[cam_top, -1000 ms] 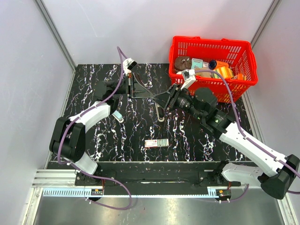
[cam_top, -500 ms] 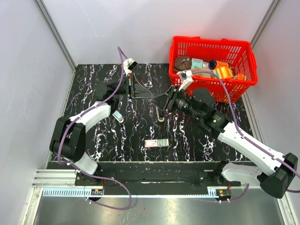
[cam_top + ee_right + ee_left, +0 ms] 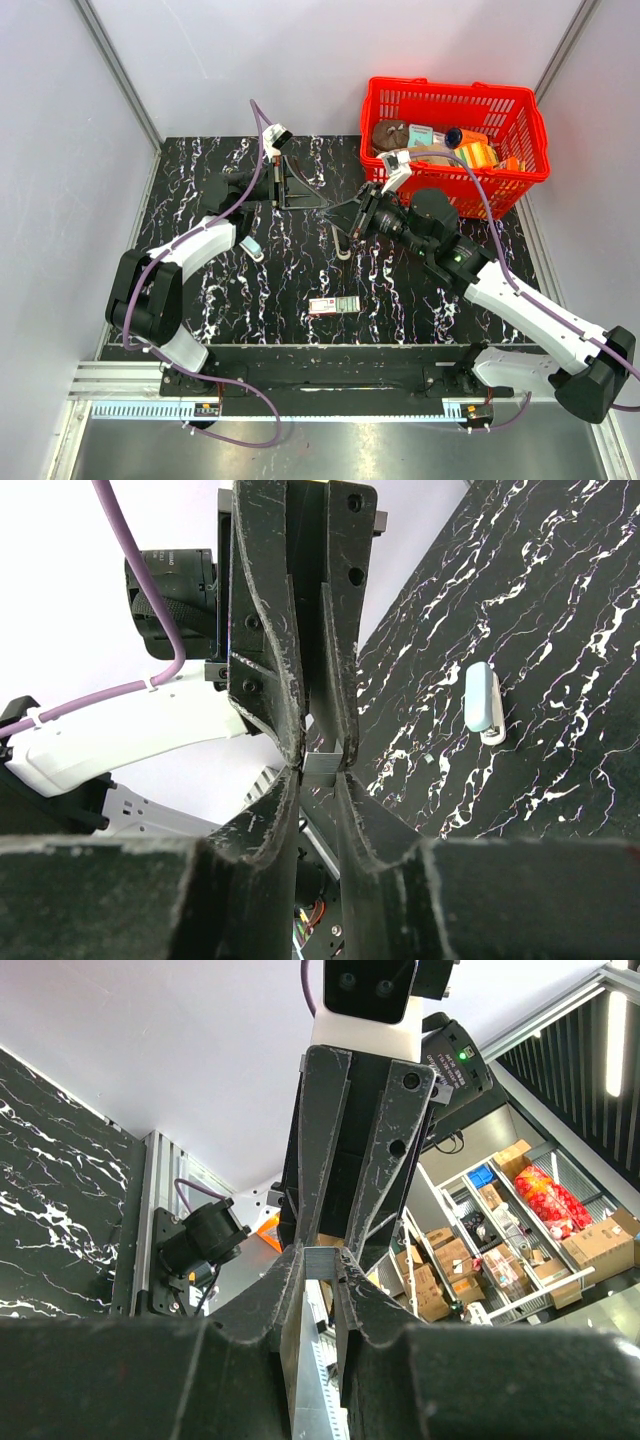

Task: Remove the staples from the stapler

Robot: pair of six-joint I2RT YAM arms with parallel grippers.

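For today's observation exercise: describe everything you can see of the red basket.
The red basket looks like plastic, with latticed walls and a solid rim. It stands upright at the far right corner of the black marbled table. Inside lie a brown lump, orange items and a pale box. The right arm's cable crosses in front of its near wall.

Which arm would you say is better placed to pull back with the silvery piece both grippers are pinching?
Probably right. The left gripper and right gripper are both shut on the silvery piece, tip to tip. The right arm runs nearly in line with its gripper; the left arm bends sharply sideways.
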